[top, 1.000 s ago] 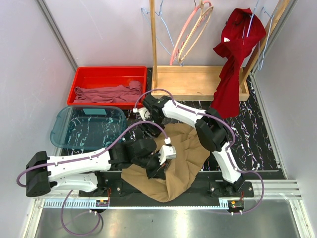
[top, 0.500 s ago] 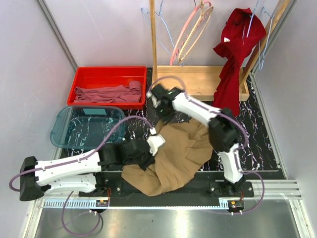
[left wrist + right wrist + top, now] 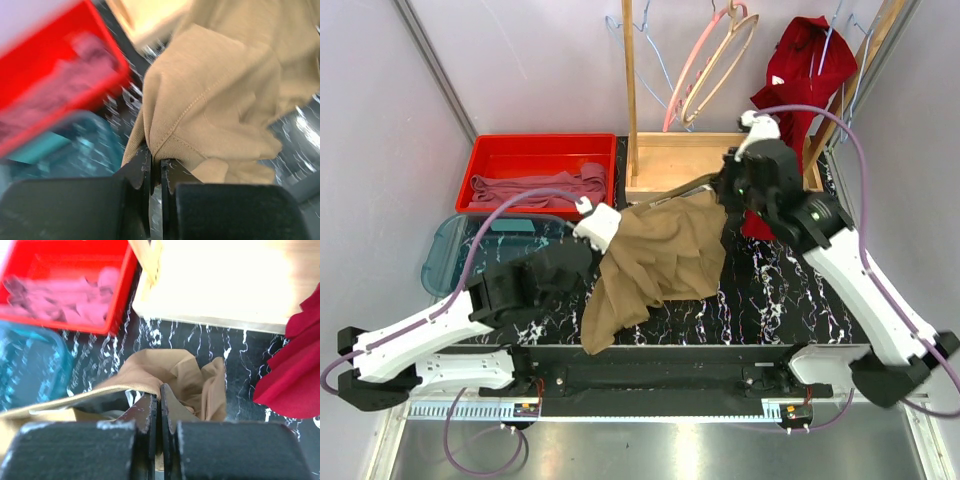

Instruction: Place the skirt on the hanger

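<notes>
Over the table [image 3: 790, 300], left gripper [image 3: 156, 167] and right gripper [image 3: 159, 395] pinch the skirt [image 3: 665, 255] along its upper edge.

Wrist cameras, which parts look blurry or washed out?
Left wrist: the red bin is smeared by blur, while the skirt stitching is crisp. Right wrist: the wooden tray is blown out near white. Top external: sharp, evenly lit.
</notes>
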`<move>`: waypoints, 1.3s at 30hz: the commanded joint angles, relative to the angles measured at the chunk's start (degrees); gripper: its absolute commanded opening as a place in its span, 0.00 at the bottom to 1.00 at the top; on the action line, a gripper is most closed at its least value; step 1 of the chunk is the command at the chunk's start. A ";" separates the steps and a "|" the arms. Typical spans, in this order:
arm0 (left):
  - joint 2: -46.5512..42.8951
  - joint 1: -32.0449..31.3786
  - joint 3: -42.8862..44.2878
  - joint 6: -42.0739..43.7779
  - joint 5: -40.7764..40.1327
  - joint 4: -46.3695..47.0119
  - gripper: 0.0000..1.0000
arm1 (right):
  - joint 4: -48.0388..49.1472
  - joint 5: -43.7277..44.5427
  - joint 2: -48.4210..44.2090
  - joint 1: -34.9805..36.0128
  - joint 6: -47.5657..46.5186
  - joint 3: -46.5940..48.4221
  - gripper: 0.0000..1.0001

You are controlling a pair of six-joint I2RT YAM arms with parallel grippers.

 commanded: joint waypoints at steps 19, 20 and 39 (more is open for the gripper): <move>12.52 7.67 -9.74 -11.76 15.42 13.34 0.09 | 9.10 13.69 -28.64 -0.60 29.33 -46.31 0.00; 13.40 7.67 -11.76 -14.56 17.62 13.78 0.16 | 10.17 13.16 -28.56 -0.60 30.39 -48.09 0.00; -0.74 7.67 -7.29 -18.89 16.58 4.98 0.99 | 13.87 9.20 -26.97 -0.60 31.64 -53.38 0.07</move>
